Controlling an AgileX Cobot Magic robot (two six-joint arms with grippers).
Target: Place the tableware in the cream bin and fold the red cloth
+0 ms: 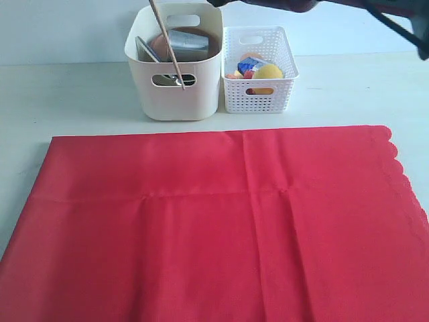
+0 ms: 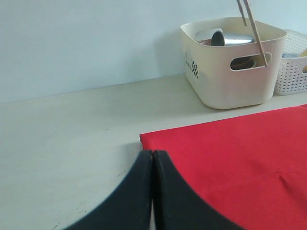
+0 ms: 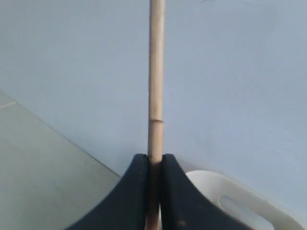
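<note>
A large bright red rectangular fabric cloth lay spread flat and unfolded over the near part of a pale table surface. Its scalloped edge faced the right edge of the surface and faint crease lines crossed it. Near the far edge, about the middle, stood a tall solid-walled cream plastic bin with oval handle cut-outs. A lower white lattice basket holding colourful toy food stood just beside it, toward the right edge. Inside the cream bin sat a shiny steel cup and a rounded brown piece, with other pieces too hidden to name. A pair of tan wooden chopsticks slanted down from above. Their lower ends showed in front of the bin's front wall by the handle cut-out, and it could not be told whether they touched it. The right gripper was clamped on these chopsticks, its black jaws pressed against the sticks on both sides. The left gripper was held well above the table, pointing nearly level, its jaws pressed together with nothing between them.
</note>
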